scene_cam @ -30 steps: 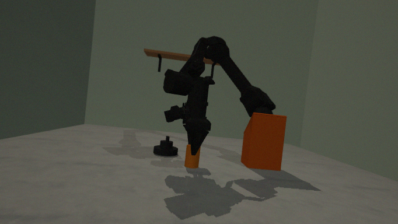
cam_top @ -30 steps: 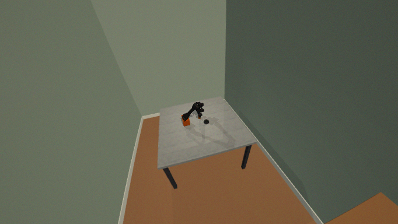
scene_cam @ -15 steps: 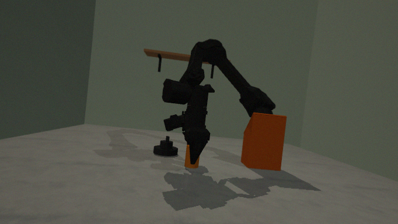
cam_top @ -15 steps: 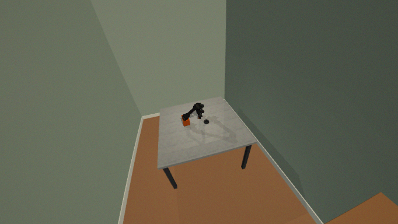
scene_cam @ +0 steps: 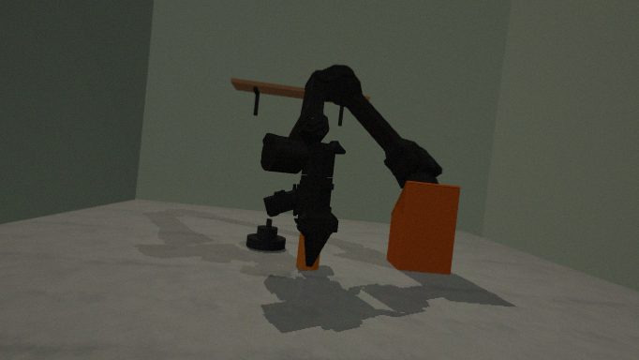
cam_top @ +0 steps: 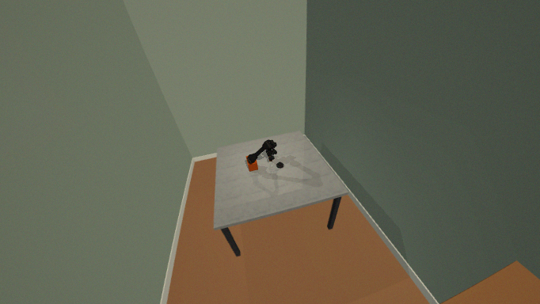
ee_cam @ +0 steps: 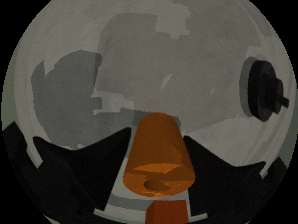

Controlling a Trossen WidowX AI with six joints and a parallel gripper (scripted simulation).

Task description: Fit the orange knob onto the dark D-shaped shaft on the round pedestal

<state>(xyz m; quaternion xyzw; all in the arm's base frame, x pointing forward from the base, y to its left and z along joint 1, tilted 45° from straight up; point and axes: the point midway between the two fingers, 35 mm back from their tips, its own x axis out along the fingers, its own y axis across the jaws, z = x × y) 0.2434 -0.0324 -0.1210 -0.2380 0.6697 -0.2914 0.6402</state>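
Observation:
The orange knob (scene_cam: 301,255) (ee_cam: 159,145) stands upright on the table, its holed end facing up in the wrist view. My gripper (scene_cam: 310,263) (ee_cam: 157,136) points down with its fingers partly open, one on each side of the knob. Its fingertips are low near the knob's base, and a narrow gap shows at the left finger in the wrist view. The round black pedestal (cam_top: 279,165) (scene_cam: 265,243) (ee_cam: 259,90) stands apart from the knob, with the thin dark shaft (scene_cam: 269,222) (ee_cam: 285,102) upright and bare on it. The shaft's flat side cannot be made out.
The arm's orange base block (cam_top: 252,165) (scene_cam: 422,230) stands on the grey table (cam_top: 245,206) (scene_cam: 141,300). In the exterior view the pedestal is left of the gripper and the base block is right. A wooden shelf (scene_cam: 272,89) is on the wall behind.

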